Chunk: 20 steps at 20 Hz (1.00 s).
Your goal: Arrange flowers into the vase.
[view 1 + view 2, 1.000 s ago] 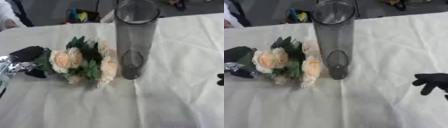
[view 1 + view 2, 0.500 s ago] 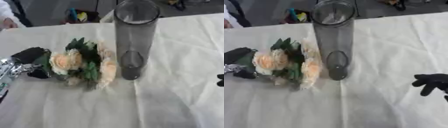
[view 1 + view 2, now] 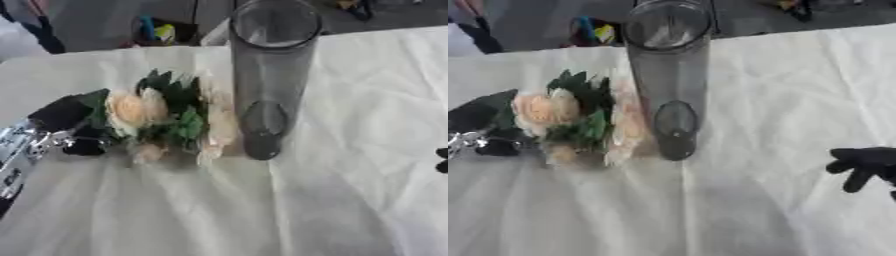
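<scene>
White tablecloth (image 3: pixel 350 190); left robot hand (image 3: pixel 66 127) apparently grasping flowers (image 3: pixel 166 117) beside vase (image 3: pixel 267 75).

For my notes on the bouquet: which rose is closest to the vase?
The pale peach rose on the bunch's right edge, beside the vase; the bigger cream rose lies near the left hand.

Vase (image 3: pixel 267 75): tall, clear, smoky-grey glass cylinder, upright on the white cloth, mouth open, nothing inside. Flowers (image 3: pixel 166 117): one bunch of cream and pale peach roses with dark green leaves, lying on its side on the cloth, just left of the vase base. Blooms point toward the vase; nearest blooms appear to touch its lower wall.
</scene>
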Motion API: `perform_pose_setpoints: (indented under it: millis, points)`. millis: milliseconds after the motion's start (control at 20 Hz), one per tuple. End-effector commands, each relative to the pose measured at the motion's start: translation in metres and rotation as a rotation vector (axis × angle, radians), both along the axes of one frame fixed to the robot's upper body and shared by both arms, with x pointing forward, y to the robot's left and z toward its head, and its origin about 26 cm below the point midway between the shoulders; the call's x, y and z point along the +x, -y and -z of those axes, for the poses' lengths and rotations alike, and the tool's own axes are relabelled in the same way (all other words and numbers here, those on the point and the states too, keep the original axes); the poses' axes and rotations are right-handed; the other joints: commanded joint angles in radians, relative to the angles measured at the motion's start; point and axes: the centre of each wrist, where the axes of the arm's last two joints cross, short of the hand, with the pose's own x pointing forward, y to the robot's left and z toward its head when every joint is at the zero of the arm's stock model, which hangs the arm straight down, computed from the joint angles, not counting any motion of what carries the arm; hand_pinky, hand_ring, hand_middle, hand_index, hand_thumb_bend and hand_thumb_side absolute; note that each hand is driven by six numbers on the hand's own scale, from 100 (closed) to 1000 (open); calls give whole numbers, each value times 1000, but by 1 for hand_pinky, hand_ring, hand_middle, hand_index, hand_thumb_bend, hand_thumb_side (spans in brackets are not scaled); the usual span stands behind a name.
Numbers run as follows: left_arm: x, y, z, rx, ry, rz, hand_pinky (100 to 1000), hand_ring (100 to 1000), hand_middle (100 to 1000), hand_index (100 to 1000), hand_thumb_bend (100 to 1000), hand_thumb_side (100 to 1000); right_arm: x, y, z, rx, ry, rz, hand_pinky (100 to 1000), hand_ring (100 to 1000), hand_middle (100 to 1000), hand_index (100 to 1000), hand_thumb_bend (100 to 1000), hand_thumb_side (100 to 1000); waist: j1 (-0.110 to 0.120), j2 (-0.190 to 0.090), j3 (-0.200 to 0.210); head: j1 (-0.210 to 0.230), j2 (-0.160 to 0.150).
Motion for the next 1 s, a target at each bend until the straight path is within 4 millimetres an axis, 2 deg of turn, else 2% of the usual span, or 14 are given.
perform_pose_setpoints:
  millis: [50, 250, 400, 450, 650, 1000]
  points:
    - [-3, -6, -9, 23, -3, 16, 100, 100, 100, 180, 183, 567, -3, 0, -6, -3, 19, -6, 850, 703, 513, 825, 100, 1000, 7, -4, 1, 0, -9]
    - [-10, -15, -20, 9, -40, 36, 100, 100, 100, 165, 190, 571, -3, 1, -5, -2, 15, -2, 850, 704, 513, 825, 100, 1000, 7, -8, 5, -2, -5]
    - [-15, -20, -30, 1, -52, 44, 100, 100, 100, 152, 239, 561, -3, 1, -5, -1, 12, -1, 850, 704, 513, 825, 100, 1000, 7, -12, 8, -2, -4]
    - [-16, -21, -33, 1, -54, 46, 100, 100, 100, 144, 291, 553, -3, 1, -5, -1, 12, -1, 850, 704, 513, 825, 100, 1000, 7, -13, 9, -2, -2]
    - [-22, -24, -46, 6, -57, 57, 100, 100, 100, 138, 321, 530, -4, 2, -4, 2, 8, -3, 848, 704, 513, 825, 100, 1000, 3, -22, 14, -1, 2]
    - [-29, -22, -58, -20, 29, 83, 100, 100, 100, 114, 277, 369, -4, 2, -4, 14, 5, -9, 847, 704, 514, 824, 100, 1000, -4, -32, 20, -4, 4]
